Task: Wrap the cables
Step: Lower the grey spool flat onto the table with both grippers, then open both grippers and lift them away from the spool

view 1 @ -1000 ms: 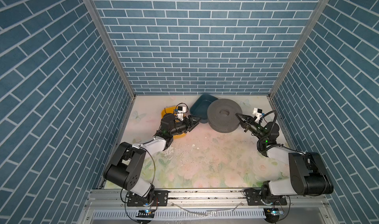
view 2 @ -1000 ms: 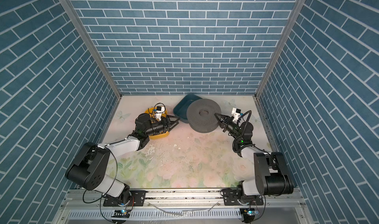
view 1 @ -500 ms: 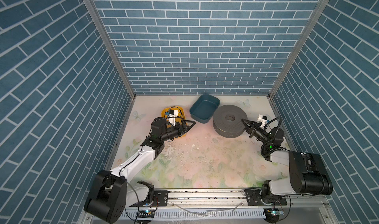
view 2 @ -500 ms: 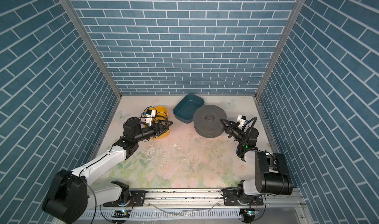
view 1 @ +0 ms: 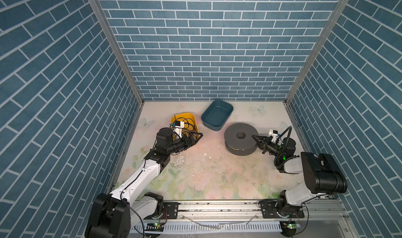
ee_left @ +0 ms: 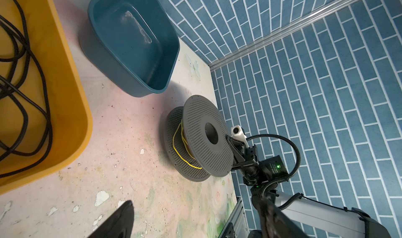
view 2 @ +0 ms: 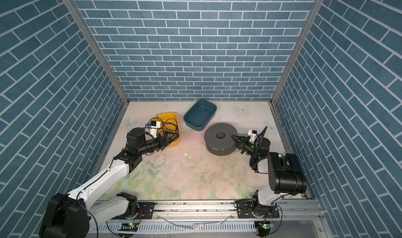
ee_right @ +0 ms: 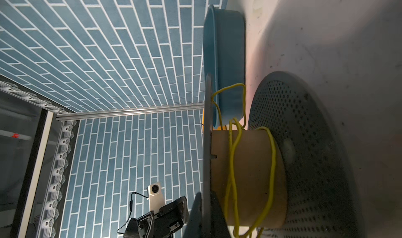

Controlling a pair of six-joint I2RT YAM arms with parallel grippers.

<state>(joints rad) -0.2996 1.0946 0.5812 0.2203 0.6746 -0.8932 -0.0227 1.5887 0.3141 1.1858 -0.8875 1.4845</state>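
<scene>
Cables (ee_right: pixel 273 160): thin bright yellow wire, wound in a few slack turns around the tan core of a grey spool (view 1: pixel 232 137), with one loose loop standing out from the core between the flanges; in the left wrist view the strands (ee_left: pixel 174 140) hang between the two perforated flanges. Spool: stands on one flange on the floral table (view 1: pixel 206 173), right of centre and just in front of the tub. Right gripper (view 1: pixel 254 137): jaws closed on the rim of the spool's upper flange, one finger above the disc and one below it, as the right wrist view shows. Blue tub (view 1: pixel 212 126): oblong, nothing in it, near the back wall and close beside the spool. Yellow bin (view 1: pixel 174 119): left of the tub, holding a tangle of thin black wires (view 1: pixel 187 124). Left gripper (view 1: pixel 198 138): jaws spread wide, nothing between them, at the bin's near corner on the side facing the spool; whether it touches the bin cannot be told. Two dark fingertips show in the left wrist view, one above the bare table.
</scene>
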